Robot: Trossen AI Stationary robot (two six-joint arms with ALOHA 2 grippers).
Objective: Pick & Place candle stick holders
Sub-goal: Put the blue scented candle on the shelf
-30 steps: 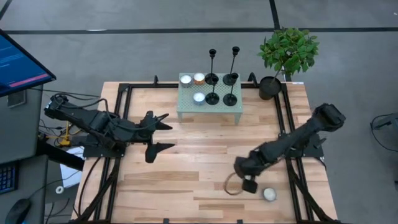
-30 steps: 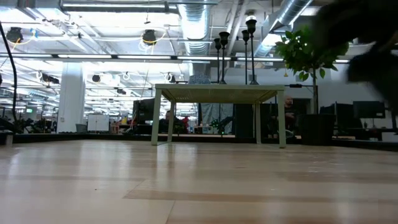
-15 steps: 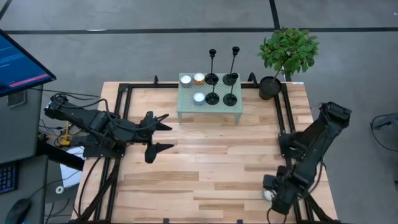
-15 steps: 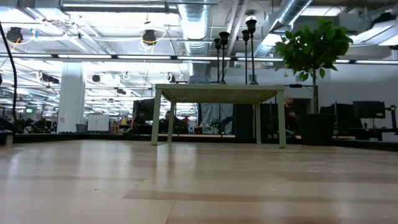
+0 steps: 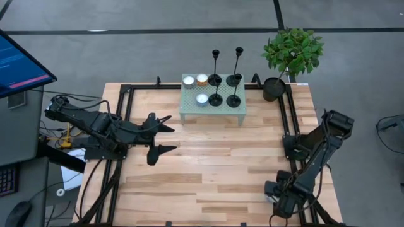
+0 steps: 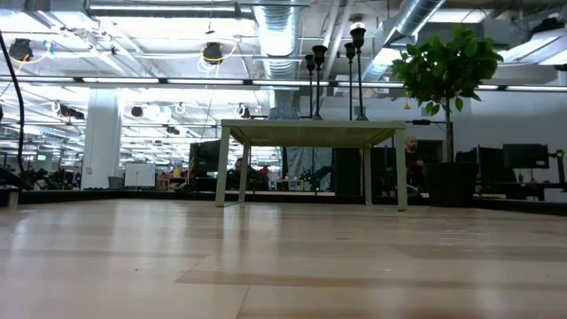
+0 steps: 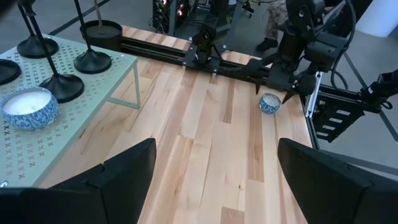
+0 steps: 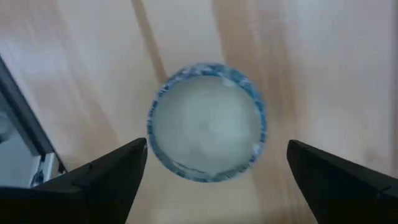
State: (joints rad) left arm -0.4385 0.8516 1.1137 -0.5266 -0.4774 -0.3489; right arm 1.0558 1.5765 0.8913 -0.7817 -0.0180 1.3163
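Since the earlier frames we see the right arm swung from mid-bench out to the near right corner, where the right end effector point(image 8: 211, 168) now hangs, fingers spread, directly over a small blue-rimmed candle cup point(image 8: 207, 122); its own cable loop still shows in part at its near side. We find the left end effector point(image 5: 165, 133) unmoved at the bench's left side, fingers spread and holding nothing. All four candle stick holders point(image 5: 226, 81) stand upright on the pale green perforated stand point(image 5: 213, 108) at the far edge of the bench point(image 5: 202, 170), beside three candle cups point(image 5: 195, 81). A potted plant point(image 5: 291, 52) sits just right of the stand. From above, the right arm hides the corner cup; the low view shows neither arm, only the stand's legs, the holders' tops and the plant.
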